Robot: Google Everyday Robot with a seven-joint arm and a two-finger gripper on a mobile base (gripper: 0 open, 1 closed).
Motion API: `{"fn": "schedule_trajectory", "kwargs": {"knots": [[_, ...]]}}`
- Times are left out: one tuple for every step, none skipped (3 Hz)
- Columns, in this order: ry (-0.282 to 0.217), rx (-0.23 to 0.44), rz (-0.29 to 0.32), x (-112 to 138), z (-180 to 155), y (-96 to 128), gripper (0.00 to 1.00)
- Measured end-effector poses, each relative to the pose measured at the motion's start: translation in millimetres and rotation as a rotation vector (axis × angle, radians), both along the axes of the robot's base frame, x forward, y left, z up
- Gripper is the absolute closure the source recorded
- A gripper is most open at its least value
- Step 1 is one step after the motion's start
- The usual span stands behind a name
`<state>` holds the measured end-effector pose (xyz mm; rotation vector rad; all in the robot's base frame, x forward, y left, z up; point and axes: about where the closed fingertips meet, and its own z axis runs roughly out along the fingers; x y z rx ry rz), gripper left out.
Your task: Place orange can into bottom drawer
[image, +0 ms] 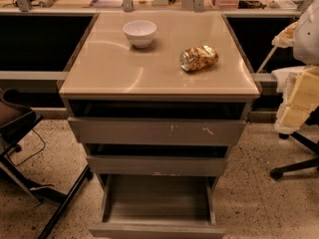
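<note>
Pickup not yet begun: the orange can (199, 58) lies sideways on the desk (109, 68), with the bottom drawer (157, 198) open below. The jaws wait at the right edge; I cannot tell how open they are. Next, reach for the can.

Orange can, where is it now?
In the camera view, the dented golden-orange metal can lies on its side on the beige cabinet top, right of the white bowl; the gripper is at the right edge, apart from it.

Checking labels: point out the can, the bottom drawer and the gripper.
Can (199, 59), camera view, dented side.
Bottom drawer (157, 198), camera view, bare floor.
Gripper (292, 114), camera view, right edge, lower part.
</note>
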<state>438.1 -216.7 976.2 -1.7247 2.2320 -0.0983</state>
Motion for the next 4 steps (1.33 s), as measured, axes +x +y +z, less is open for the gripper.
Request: {"fn": "schedule_trajectory", "kwargs": {"knots": [[0.0, 0.0, 0.0, 0.1, 0.0, 0.0, 0.0], [-0.007, -0.012, 0.038, 21.2, 5.0, 4.8, 0.0], [-0.022, -0.039, 0.112, 69.9, 11.1, 20.5, 0.0], [-0.046, -0.033, 0.188, 127.2, 17.0, 45.8, 0.0]]}}
